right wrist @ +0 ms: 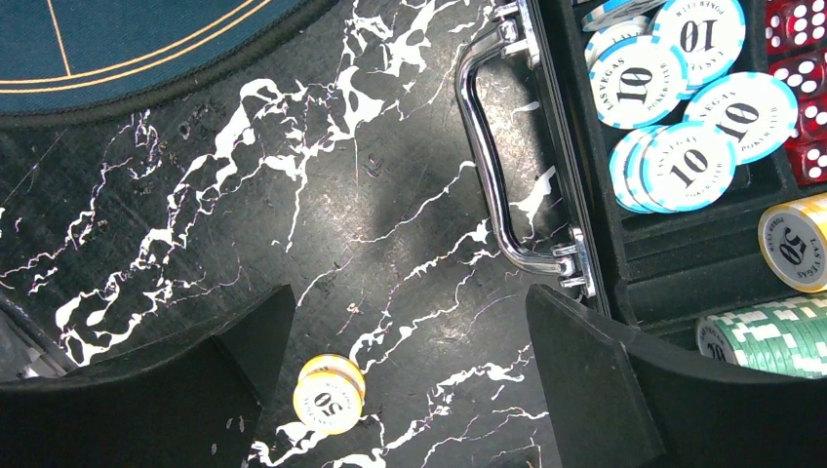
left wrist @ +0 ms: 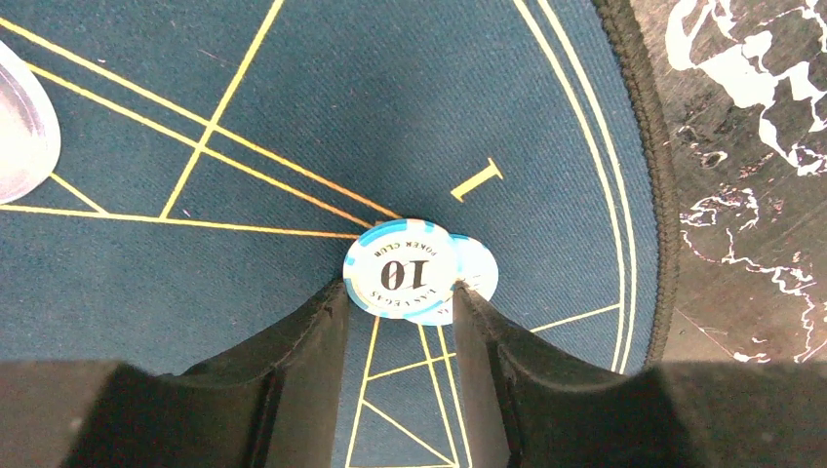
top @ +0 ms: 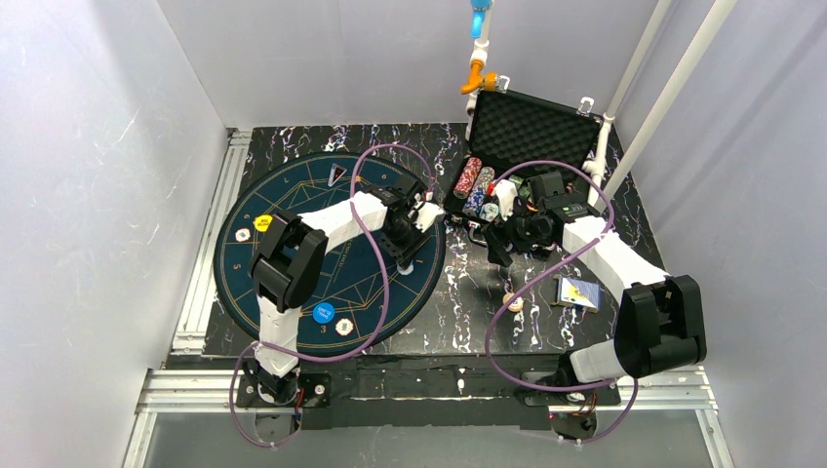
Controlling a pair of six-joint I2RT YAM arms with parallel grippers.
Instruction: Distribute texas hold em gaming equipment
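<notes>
The left arm rises from its base at the near edge, elbow up, forearm lying across the round blue mat (top: 283, 185) towards the mat's right rim. The left gripper (left wrist: 402, 300) points down at the cloth there, close to a gold numeral 1. Two light-blue chips (left wrist: 400, 268) lie overlapped on the mat right at the fingertips. The upper one reads "10" and "LAS VEGAS POKER CLUB". The fingers stand about a chip's breadth apart, one tip at each side of the pair. I cannot tell whether they pinch the chips or only flank them.

The right arm bends up from the near right corner and stretches in towards the black case (top: 541, 132), which stands open at the far right of the worktop (top: 449, 302). The right gripper (right wrist: 410, 327) hangs over bare worktop just beside the case's chrome handle (right wrist: 488, 166), jaws spread wide with nothing between them. Near one finger, two yellow chips (right wrist: 327, 395) marked "50" lie overlapped on the worktop.

Inside the case are a heap of light-blue tens (right wrist: 688, 161) with the same Las Vegas lettering, a row of yellow fifties (right wrist: 795, 244), green chips (right wrist: 770, 336) on edge and red dice (right wrist: 805, 58).

A yellow button disc (top: 261, 223) lies at the mat's left side. A blue button disc (top: 323, 313) lies near its front rim, with a pale chip (top: 343, 327) just beside it. Their lettering is too small to read. Playing cards (top: 577, 292) lie on the worktop by the right forearm.
</notes>
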